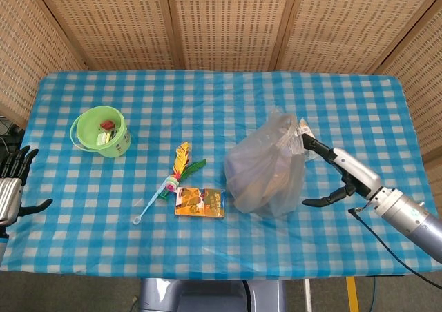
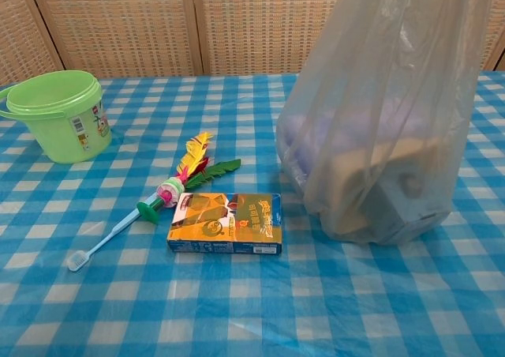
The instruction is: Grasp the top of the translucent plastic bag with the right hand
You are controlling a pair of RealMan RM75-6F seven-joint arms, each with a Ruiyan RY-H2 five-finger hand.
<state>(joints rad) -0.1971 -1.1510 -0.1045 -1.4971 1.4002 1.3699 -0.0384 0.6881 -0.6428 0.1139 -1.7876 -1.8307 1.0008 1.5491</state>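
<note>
The right robot hand [image 1: 343, 176] is seen in the head view just beside the right flank of the translucent plastic bag [image 1: 266, 167], with its fingers [image 1: 319, 148] spread apart and nothing held between them. The upper fingers are stretched toward the bag's gathered top, while the thumb is extended lower, close to the bag's right side; whether any fingertip is touching the plastic cannot be told. The hand is not shown in the chest view.

The bag is stood upright slightly right of the middle of the tabletop [image 1: 345, 98], which is covered in blue-and-white check. Boxy contents are seen dimly through the plastic in the chest view [image 2: 379, 128]. A small printed packet [image 1: 308, 138] is lodged at the bag's upper right, next to the fingers.

Bare cloth is left on the right of the bag, between it and the right edge, and along the far edge.

To the left of the bag, an orange flat box [image 1: 199, 202] is laid near the front, with a toothbrush [image 1: 149, 205] and a feathered toy [image 1: 181, 161] just beside it. A green bucket [image 1: 102, 131] is stood well apart, toward the left edge.

The left robot hand [image 1: 12, 188] is held open beyond the left edge, with fingers spread and nothing grasped.
</note>
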